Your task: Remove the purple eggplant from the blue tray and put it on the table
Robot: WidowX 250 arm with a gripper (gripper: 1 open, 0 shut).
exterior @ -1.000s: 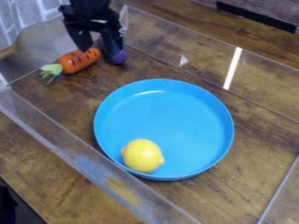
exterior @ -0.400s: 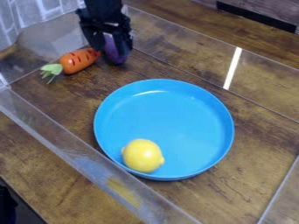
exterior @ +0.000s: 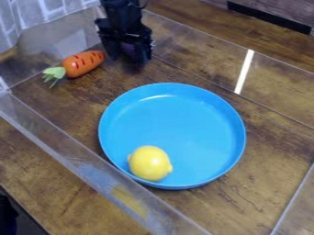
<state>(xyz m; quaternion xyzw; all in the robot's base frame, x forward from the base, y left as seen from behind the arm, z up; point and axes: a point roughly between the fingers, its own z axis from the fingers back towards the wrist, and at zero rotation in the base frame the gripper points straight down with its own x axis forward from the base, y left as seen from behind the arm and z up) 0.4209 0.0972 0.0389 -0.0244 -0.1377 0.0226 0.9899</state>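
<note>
Camera view: gripper (exterior: 127, 52), fingers spread, low over the table (exterior: 203, 55) just beside the toy carrot (exterior: 83, 63) — purple eggplant partly hidden beneath; blue tray (exterior: 233, 115) holds only a lemon (exterior: 150, 162) — so move vertically, nudging neither.

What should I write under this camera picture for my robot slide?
Open gripper lowered beside the orange carrot on the table, while the blue tray holds only a yellow lemon.
</note>
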